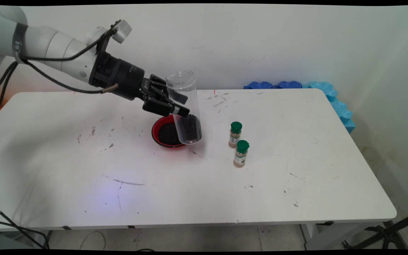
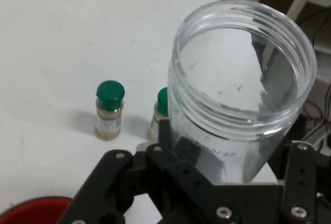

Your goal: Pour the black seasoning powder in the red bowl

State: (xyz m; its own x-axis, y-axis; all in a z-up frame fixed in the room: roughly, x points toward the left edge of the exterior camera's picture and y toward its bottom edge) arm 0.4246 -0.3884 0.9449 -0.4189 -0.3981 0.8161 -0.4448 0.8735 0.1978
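A clear plastic jar, open-mouthed and dark-filled at its bottom, is clamped in the end effector and held tilted above the right rim of a red bowl of dark grains on the counter. Two green-capped spice bottles are seen just right of it.

Black tool on a white arm. Clear jar, dark grains at its bottom. Red bowl, dark contents. Two tan spice bottles, green caps. White, dark-scuffed worktop. Blue foam.
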